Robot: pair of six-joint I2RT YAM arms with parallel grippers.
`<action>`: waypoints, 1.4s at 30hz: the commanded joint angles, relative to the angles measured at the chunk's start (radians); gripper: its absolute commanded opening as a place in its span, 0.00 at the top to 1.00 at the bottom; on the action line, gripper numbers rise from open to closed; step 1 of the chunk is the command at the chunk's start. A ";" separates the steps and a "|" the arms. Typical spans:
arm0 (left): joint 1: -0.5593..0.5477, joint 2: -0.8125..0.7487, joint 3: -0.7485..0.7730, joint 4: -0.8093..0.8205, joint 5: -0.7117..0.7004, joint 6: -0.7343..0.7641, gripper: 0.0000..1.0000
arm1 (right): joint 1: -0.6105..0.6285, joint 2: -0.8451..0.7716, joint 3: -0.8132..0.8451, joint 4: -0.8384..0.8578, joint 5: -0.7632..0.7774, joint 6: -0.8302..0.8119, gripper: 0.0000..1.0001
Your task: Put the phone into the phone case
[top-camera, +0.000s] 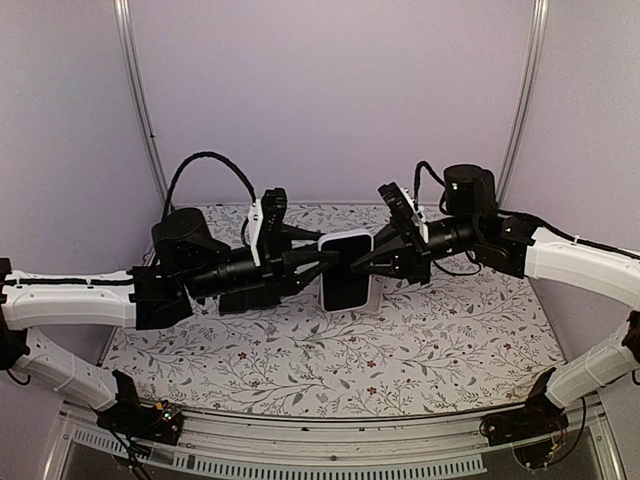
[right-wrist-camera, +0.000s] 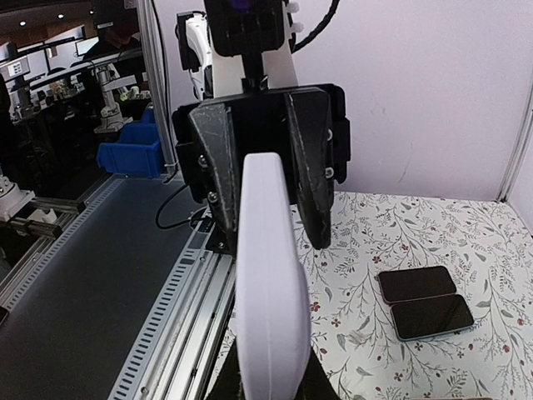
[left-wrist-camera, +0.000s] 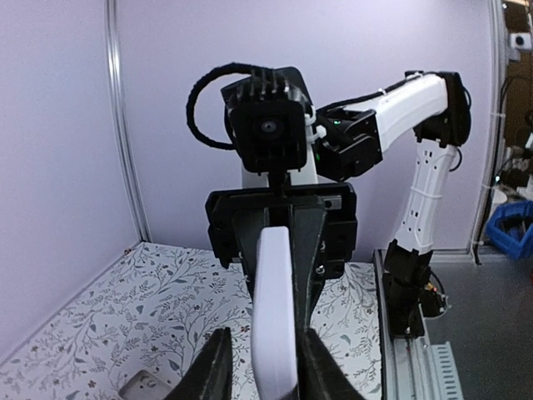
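White phone case (top-camera: 346,270), its dark face toward the camera, hangs above the flowered table (top-camera: 450,340) at centre frame, pinched by the right gripper alone, the left gripper's fingers open around its other side. From the left wrist, both fingers (left-wrist-camera: 218,367) stand open either side of the case, seen edge-on. From the right wrist, the case again stands edge-on, and two dark phones (right-wrist-camera: 431,317) lie side by side at lower right.

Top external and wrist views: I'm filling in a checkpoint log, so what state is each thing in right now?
white phone case: off the table, gripped at its right edge only, dark face showing.
left fingers: part open around the case's left edge.
right fingers: shut on its right edge.
two dark phones: lying flat on the table, side by side, screens off.
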 commanded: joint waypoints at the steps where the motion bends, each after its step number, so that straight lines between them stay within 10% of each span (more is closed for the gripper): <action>1: -0.004 0.019 0.032 -0.001 0.020 0.022 0.83 | 0.007 -0.019 -0.001 0.024 -0.014 0.009 1.00; 3: -0.004 0.018 0.031 -0.002 0.019 0.022 1.00 | 0.006 -0.023 -0.002 0.024 -0.008 0.007 1.00; 7: -0.005 -0.001 0.011 0.006 0.048 0.022 0.96 | 0.005 -0.032 -0.004 0.021 0.013 0.009 1.00; 9: -0.005 -0.020 -0.013 0.012 0.047 0.022 0.44 | 0.006 -0.043 -0.005 0.021 0.025 0.009 1.00; 16: -0.005 -0.061 -0.158 0.076 -0.005 0.064 0.22 | 0.007 -0.079 0.016 0.026 0.011 0.008 1.00; 22: -0.005 0.016 -0.112 0.061 0.053 0.042 0.59 | 0.006 -0.093 0.014 0.058 -0.007 0.027 1.00; 25: -0.005 0.045 -0.088 0.067 0.054 0.037 0.99 | 0.007 -0.096 0.013 0.070 -0.012 0.040 1.00; 30: -0.007 0.047 -0.092 0.082 0.023 0.031 1.00 | 0.006 -0.106 0.007 0.072 -0.001 0.042 1.00; 33: -0.007 0.060 -0.096 0.089 0.035 0.026 0.64 | 0.007 -0.105 0.005 0.078 0.002 0.048 1.00; 37: -0.007 0.091 -0.092 0.091 0.049 0.026 0.60 | 0.007 -0.101 0.008 0.094 0.003 0.057 1.00; 39: -0.007 0.099 -0.092 0.098 0.052 0.026 0.65 | 0.006 -0.102 0.011 0.101 0.003 0.061 1.00; 42: -0.007 0.099 -0.090 0.109 0.043 0.026 1.00 | 0.007 -0.102 0.009 0.104 -0.004 0.063 1.00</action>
